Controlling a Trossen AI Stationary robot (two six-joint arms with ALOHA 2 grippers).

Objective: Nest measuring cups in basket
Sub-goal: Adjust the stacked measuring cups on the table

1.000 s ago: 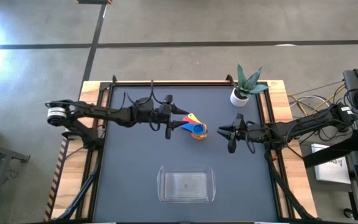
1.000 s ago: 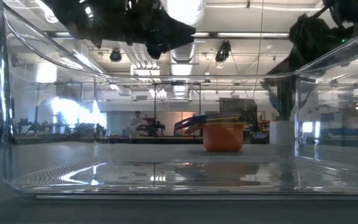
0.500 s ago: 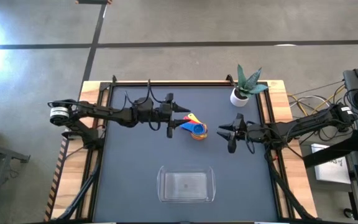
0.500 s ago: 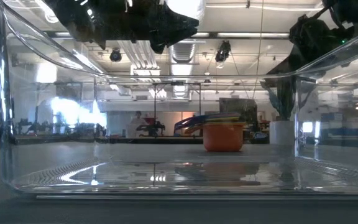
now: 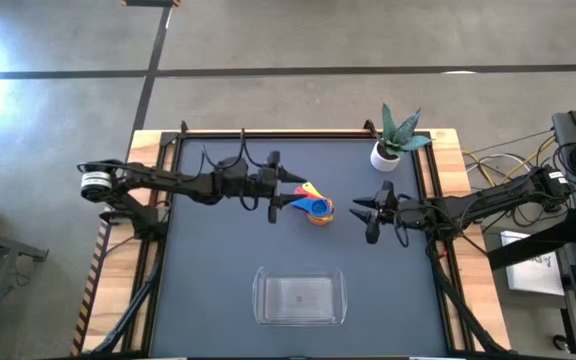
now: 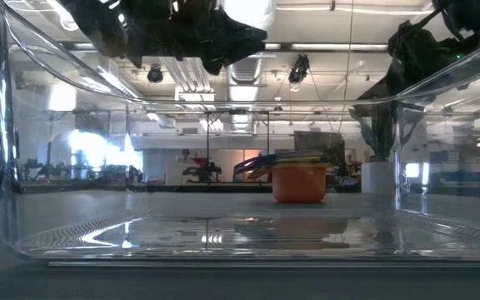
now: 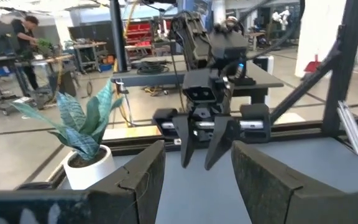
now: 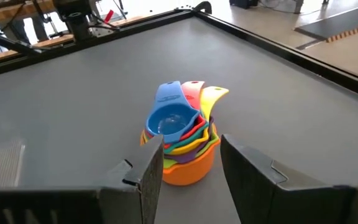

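Note:
The measuring cups (image 5: 315, 207) stand nested in one stack on the dark table, at mid-table. The orange cup (image 8: 188, 168) is at the bottom and rests on its base. The blue cup (image 8: 169, 118) is on top, and the handles fan out to one side. My left gripper (image 5: 286, 192) hovers open just left of the stack, raised above it (image 6: 223, 37); its wrist view (image 7: 197, 155) shows the plant and my right gripper, not the cups. My right gripper (image 5: 364, 215) hangs open to the right of the stack, its fingers (image 8: 191, 144) framing the cups from a distance. The clear basket (image 5: 258, 297) sits empty near the table's near edge.
A small white pot with a spiky plant (image 5: 385, 155) stands by the far right corner, behind my right arm. The basket's clear walls (image 6: 7, 167) fill the low view. Dark table lies bare between the cups and the basket.
My left gripper has edged slightly toward the table's right, closer to the cups. The cups, the basket and my right arm have stayed where they were.

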